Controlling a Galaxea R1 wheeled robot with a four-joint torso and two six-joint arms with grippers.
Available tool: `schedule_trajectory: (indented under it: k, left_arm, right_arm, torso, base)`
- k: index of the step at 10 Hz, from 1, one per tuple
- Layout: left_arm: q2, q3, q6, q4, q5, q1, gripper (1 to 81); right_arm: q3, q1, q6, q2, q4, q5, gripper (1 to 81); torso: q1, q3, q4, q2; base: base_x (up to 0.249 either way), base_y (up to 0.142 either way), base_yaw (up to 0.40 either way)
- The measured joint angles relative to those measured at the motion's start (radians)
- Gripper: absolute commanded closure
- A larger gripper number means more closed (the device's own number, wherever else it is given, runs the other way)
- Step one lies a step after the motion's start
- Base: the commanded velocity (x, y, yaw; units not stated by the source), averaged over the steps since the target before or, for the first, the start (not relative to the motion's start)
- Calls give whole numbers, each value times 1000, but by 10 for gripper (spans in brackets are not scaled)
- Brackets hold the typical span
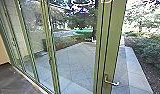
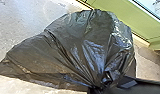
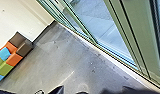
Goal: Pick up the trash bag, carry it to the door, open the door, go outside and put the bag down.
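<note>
The black trash bag (image 2: 78,47) fills out over the grey floor in the left wrist view, its plastic gathered into a bunched neck. My left gripper (image 2: 106,81) is shut on that neck. A green-framed glass door (image 1: 112,47) stands ahead on the right in the head view, with a metal lever handle (image 1: 112,83) low on its frame. Green framing (image 3: 146,32) also shows in the right wrist view. How my right gripper stands, I cannot tell.
Glass panels (image 1: 73,55) in green frames run along the left. Beyond them lie a paved yard (image 1: 76,58), trees and bushes (image 1: 151,52). Colourful cube-like blocks (image 3: 11,57) sit by a pale wall, on the grey indoor floor (image 3: 61,60).
</note>
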Motion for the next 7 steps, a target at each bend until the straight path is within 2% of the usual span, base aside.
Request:
schedule_trajectory:
  k: [3, 5, 7]
  left_arm:
    - [14, -17, 0, 0, -1, 0, 811]
    - [29, -43, 0, 0, -3, 0, 811]
    - [36, -57, 0, 0, -3, 0, 811]
  right_arm:
    - [18, 182, 60, -22, 74, -101, 10]
    - [25, 298, 141, -30, 93, -176, 10]
    - [25, 401, 269, -34, 100, -249, 10]
  torso:
    - [0, 0, 0, 0]
    - [0, 0, 0, 0]
    - [0, 0, 0, 0]
  base:
    - [0, 0, 0]
    - [0, 0, 0]
    - [0, 0, 0]
